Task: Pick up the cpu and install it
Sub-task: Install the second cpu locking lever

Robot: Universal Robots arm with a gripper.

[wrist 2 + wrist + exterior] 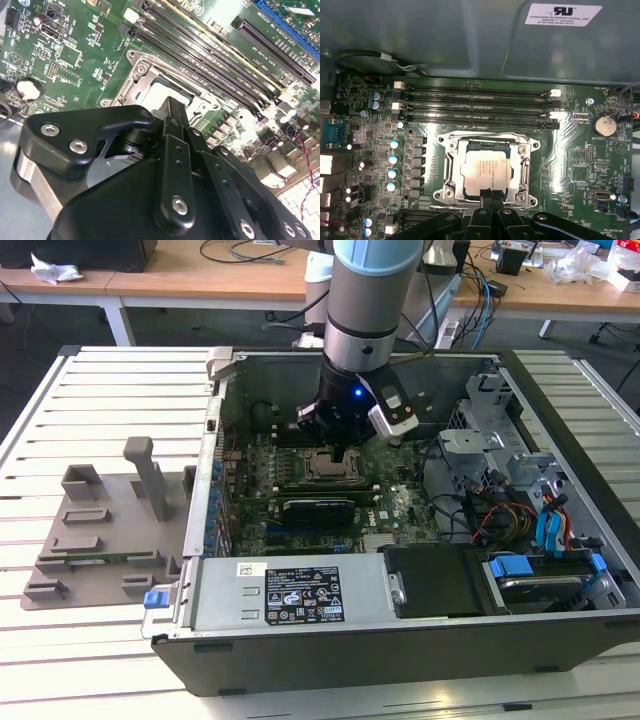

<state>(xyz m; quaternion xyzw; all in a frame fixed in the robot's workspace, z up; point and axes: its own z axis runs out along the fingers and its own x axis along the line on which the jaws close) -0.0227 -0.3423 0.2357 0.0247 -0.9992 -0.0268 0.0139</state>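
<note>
Exterior view first — I am hanging inside the open computer case [560, 440], with my gripper [345, 452] reaching down over the socket [325, 466] on the green motherboard [400, 502]. From the socket, the drive bays with blue tabs [545, 525] are lying out toward three o'clock, and the grey tray [100, 530] with its upright posts is sitting well apart toward nine o'clock, outside the case on the slatted table [100, 400].

In the first wrist view the cpu [486, 172] is sitting flat in the socket [451, 155], its silvery top facing up, inside the metal frame. My fingers [492, 192] are looking pressed together into one narrow black tip, and that tip is lying over the chip's edge at its six o'clock side. I cannot tell whether the tip is touching the metal or only hovering just above it. The memory slots [477, 107] are running across at twelve o'clock from the chip, and a coin battery [605, 124] is sitting near two o'clock.

In the second wrist view my black finger linkage [172, 165] is covering most of the socket [137, 80] — a pale sliver of the cpu [162, 92] is peeking out just past the fingertips [175, 110], which are appearing clenched with nothing between them.
</note>
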